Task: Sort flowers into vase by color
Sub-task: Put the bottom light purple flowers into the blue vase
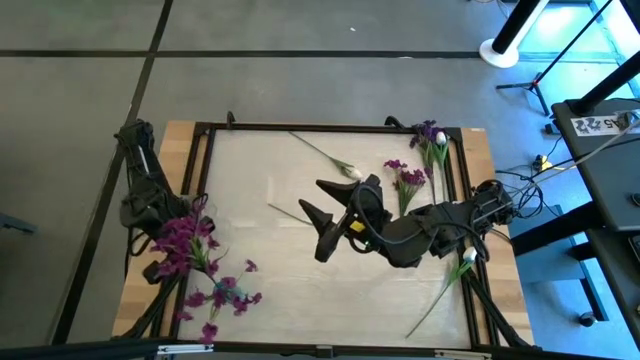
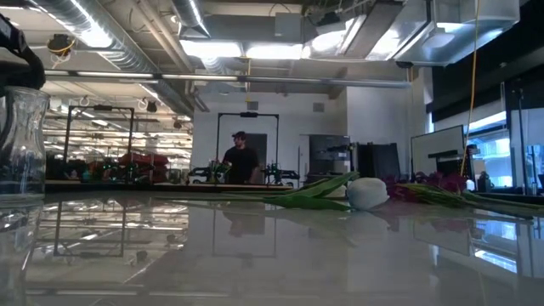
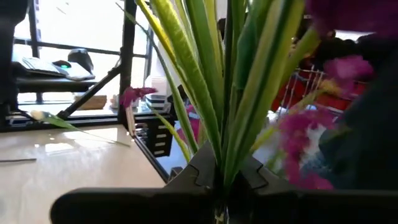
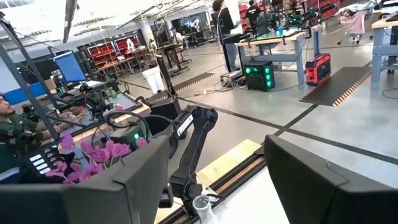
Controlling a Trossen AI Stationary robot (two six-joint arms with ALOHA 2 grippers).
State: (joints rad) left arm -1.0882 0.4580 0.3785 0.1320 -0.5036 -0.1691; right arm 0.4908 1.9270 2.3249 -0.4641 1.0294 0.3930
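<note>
My left gripper is at the table's left edge, shut on a bunch of purple flowers. More purple flowers of the same bunch are nearer the front. A clear glass vase stands at the left of the low view. My right gripper hangs open high over the table's middle, with nothing between its fingers. A white tulip lies behind it, and another lies at the right edge. Two purple sprigs lie at the far right. My left gripper pinches several green stems and leaves of the purple bunch between its two fingers, bundled together. The stems fan out beyond the fingertips and the purple blooms sit at their far ends. Whether the blooms touch the table, I cannot tell.
A black frame rail runs round the white table top. A loose green stem lies near the middle. Beyond the table a person stands among workbenches, and cables and stands are to the right.
</note>
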